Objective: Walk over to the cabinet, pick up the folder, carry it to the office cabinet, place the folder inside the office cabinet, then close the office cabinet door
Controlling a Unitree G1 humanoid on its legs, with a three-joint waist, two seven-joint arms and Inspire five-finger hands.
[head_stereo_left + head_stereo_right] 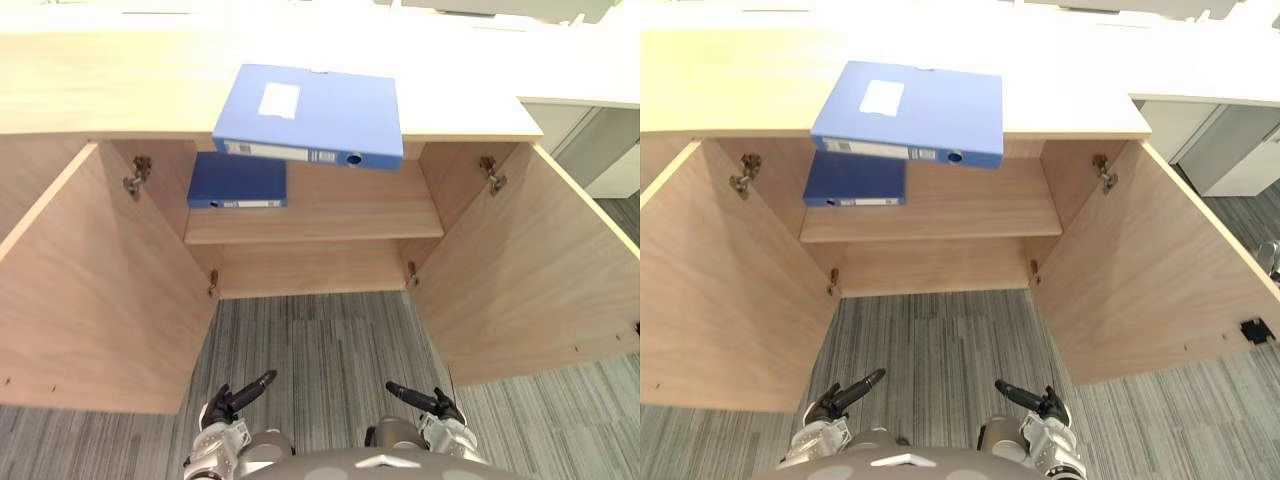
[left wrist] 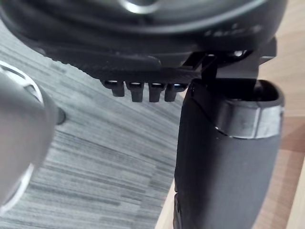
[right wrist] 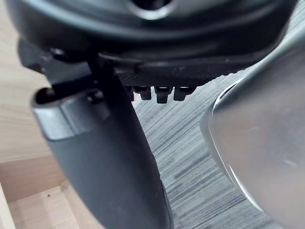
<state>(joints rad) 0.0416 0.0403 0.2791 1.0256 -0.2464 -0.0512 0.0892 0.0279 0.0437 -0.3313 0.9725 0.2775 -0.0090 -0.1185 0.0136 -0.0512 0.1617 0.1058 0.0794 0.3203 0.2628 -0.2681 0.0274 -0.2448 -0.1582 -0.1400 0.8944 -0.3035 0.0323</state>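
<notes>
Left hand [image 1: 240, 393] and right hand [image 1: 420, 400] hang low over the carpet [image 1: 330, 340], fingers straight and relaxed, holding nothing. Folder [image 1: 308, 115] lies flat on the cabinet top [image 1: 100, 90], its spine overhanging the front edge; a second folder [image 1: 237, 181] lies on the shelf [image 1: 350, 215]. Left door [image 1: 90, 290] and right door [image 1: 520, 270] stand wide. Risk: a glancing, one-sided reach could tip the overhanging folder off; the doors crowd the arms' approach.

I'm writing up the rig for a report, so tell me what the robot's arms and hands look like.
The left hand and right hand are dark and slim, on silver-grey metallic wrists. Close up, each has a bulky dark thumb with a glossy band and a row of small dark fingertips.
</notes>
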